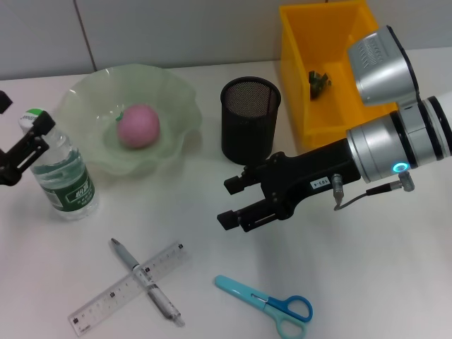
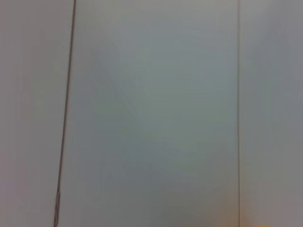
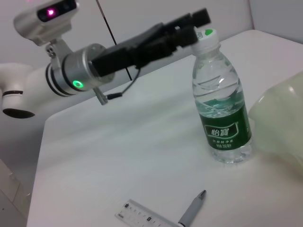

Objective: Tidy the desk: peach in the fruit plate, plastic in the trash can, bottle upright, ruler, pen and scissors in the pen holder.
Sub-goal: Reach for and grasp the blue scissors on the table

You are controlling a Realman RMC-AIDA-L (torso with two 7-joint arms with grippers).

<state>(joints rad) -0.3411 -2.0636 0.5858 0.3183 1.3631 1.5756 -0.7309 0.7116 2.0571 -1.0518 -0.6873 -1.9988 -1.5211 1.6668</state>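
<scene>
- The right gripper (image 1: 231, 203) hovered with its jaws spread and empty, just in front of the pen holder (image 1: 250, 119).
- The left gripper (image 3: 191, 27) had its jaws at the cap of one upright bottle (image 1: 62, 173); they were open and not clamping it.
- One peach (image 1: 138, 126) sat in the fruit plate (image 1: 176, 92), left of the holder.
- One ruler (image 1: 106, 295), one pen (image 1: 164, 300) and one pair of scissors (image 1: 272, 306) lay in front of the holder.
- One yellow bin (image 1: 296, 78) stood right of it.

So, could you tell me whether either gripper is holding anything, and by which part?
The left gripper is at the bottle by its cap; it is open and not gripping it. The right gripper is open and empty.
</scene>
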